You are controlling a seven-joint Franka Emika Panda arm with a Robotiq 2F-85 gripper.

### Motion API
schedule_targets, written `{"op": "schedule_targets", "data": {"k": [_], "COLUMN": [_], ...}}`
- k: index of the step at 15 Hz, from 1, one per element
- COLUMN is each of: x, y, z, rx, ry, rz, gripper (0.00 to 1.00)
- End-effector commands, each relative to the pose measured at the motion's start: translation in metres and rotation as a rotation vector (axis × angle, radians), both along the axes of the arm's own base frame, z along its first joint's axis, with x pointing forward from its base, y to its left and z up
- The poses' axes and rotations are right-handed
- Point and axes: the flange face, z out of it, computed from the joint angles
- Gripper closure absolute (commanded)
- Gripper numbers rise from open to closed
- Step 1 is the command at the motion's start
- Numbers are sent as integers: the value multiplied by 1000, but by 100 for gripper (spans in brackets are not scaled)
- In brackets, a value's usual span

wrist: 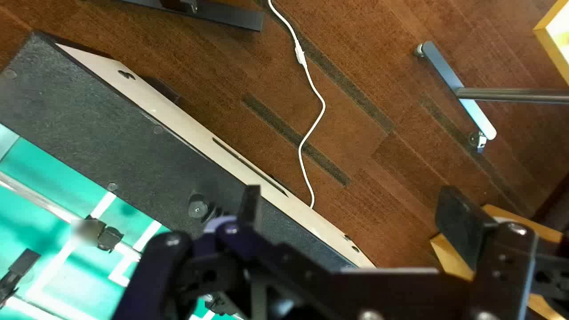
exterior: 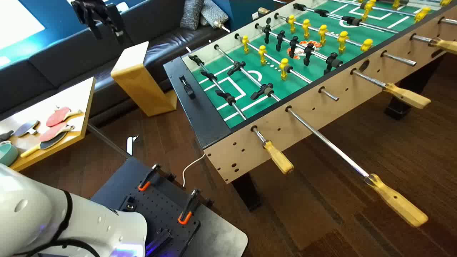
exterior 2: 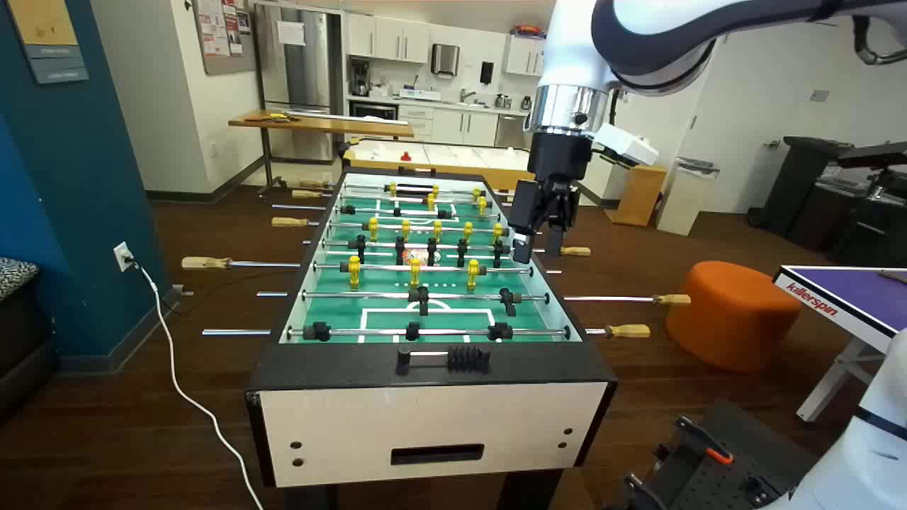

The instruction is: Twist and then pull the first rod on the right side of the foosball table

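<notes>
The foosball table (exterior: 222,135) shows its green pitch and light wood side in an exterior view, and its black end (exterior 2: 439,366) fronts another exterior view. Endmost in the row sits the first rod (exterior: 259,135), silver, sticking a short way out of the side; its tan wooden handle (exterior: 278,157) points outward. That handle (exterior 2: 629,331) also shows right of the table. High up and well apart from it hangs my gripper (exterior: 108,33), also visible as the dark gripper (exterior 2: 538,246). Seen from the wrist, the gripper (wrist: 355,213) is open, nothing between its fingers. The rod's middle (wrist: 38,199) shows there; its handle is out of that view.
Beside the first rod, a second rod's handle (exterior: 398,200) extends much farther out. My base platform (exterior: 167,203) with orange-tipped clamps stands near the table corner. A paddle table (exterior: 76,139), a bent-wood stool (exterior: 139,82) and an orange pouf (exterior 2: 737,315) stand around. A white cable (wrist: 323,104) crosses the floor.
</notes>
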Motion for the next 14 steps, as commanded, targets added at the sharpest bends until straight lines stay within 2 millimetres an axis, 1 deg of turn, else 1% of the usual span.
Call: {"op": "schedule_targets", "data": {"k": [1,6,7,9,10,14], "x": [0,0,2,8,11,23], "y": [0,0,-4,-21,-34,-106], "z": [1,1,2,7,8,7], "rx": [0,0,0,10,14,42], "ry": [1,1,-8,-29,-36,-50], "rz": [0,0,-11,-44,-67,-184], "gripper": [0,0,0,0,0,0]}}
